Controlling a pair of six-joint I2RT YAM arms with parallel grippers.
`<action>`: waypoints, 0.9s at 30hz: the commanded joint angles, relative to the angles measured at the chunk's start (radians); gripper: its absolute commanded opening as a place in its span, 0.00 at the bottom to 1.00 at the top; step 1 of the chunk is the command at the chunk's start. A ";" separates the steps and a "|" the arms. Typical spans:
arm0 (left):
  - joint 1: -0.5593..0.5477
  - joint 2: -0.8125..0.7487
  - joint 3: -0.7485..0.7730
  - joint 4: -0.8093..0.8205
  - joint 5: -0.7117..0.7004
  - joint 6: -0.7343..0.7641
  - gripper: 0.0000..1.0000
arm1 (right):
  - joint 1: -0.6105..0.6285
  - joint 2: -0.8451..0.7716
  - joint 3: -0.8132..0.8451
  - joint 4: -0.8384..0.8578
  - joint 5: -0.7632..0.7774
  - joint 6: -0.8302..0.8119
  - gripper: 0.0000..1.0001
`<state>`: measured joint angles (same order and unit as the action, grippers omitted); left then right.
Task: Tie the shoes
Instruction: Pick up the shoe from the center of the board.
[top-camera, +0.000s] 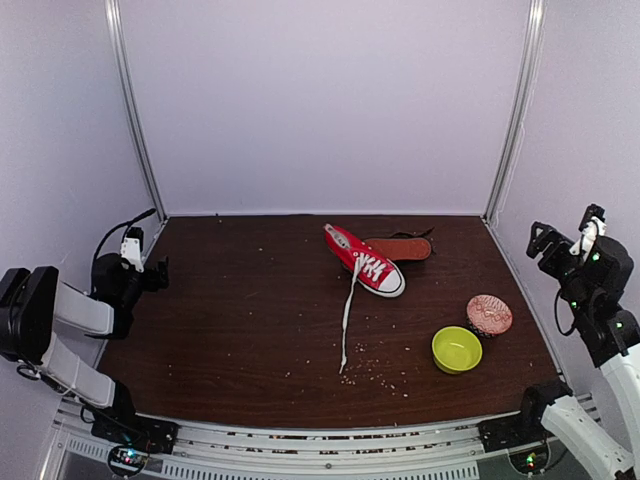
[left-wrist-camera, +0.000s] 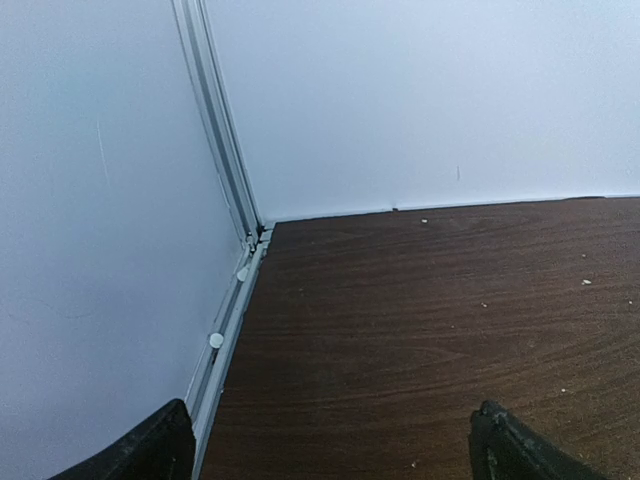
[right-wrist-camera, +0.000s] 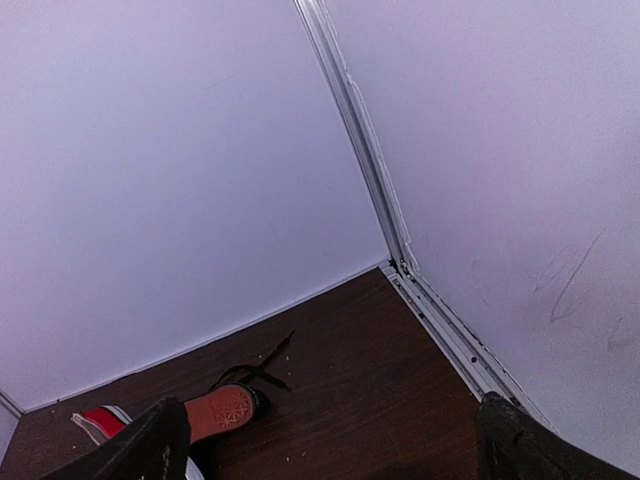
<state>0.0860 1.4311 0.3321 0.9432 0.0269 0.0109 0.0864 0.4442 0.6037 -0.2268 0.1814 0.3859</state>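
Holding the left pincer (left-wrist-camera: 330, 455) and right pincer (right-wrist-camera: 335, 445) wide open and empty, we find the red sneaker (top-camera: 366, 262) beside the black shoe (top-camera: 400, 246), behind the green bowl (top-camera: 457, 349). Its limp, light lace (top-camera: 347, 315) we would pinch near the tip.

The arms (top-camera: 78, 312) have black joints and white links.
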 joint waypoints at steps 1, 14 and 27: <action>0.004 -0.007 0.003 0.061 0.011 0.014 0.98 | -0.005 0.005 0.026 -0.106 -0.016 0.030 0.99; 0.004 -0.024 -0.006 0.064 0.013 0.017 0.98 | 0.120 0.307 0.199 -0.217 -0.204 -0.018 1.00; 0.012 -0.731 0.417 -1.290 -0.410 -0.530 0.98 | 0.403 0.814 0.371 -0.162 -0.275 0.008 1.00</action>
<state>0.0860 0.7998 0.4919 0.3149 -0.1730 -0.2279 0.4778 1.1267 0.8970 -0.4137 -0.0067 0.3698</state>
